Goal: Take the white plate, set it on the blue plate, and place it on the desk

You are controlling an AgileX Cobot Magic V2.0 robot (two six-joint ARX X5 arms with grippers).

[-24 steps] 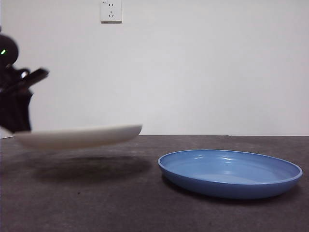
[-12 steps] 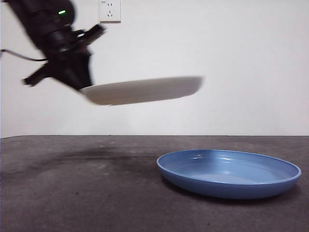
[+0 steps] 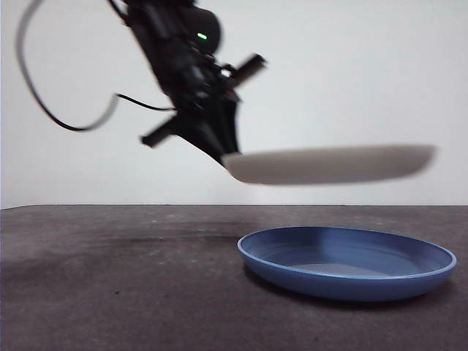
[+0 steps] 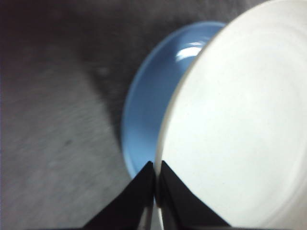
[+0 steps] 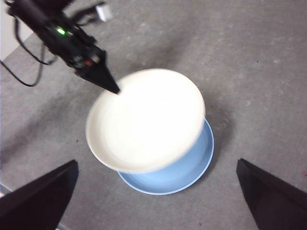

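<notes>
My left gripper (image 3: 223, 157) is shut on the rim of the white plate (image 3: 329, 164) and holds it level in the air, right above the blue plate (image 3: 347, 263). The blue plate lies on the dark desk (image 3: 110, 285). In the left wrist view the jaws pinch the white plate's (image 4: 240, 124) edge, with the blue plate (image 4: 153, 100) showing beneath. The right wrist view looks down from high up on the white plate (image 5: 146, 120), the blue plate (image 5: 192, 167) under it and the left gripper (image 5: 112, 88). My right gripper (image 5: 156, 201) is open, high above both plates.
A pale wall stands behind the desk. The left arm's cable (image 3: 58, 110) loops at the upper left.
My left gripper has lifted the white plate from near the desk at the left and carried it up and to the right, over the blue plate.
</notes>
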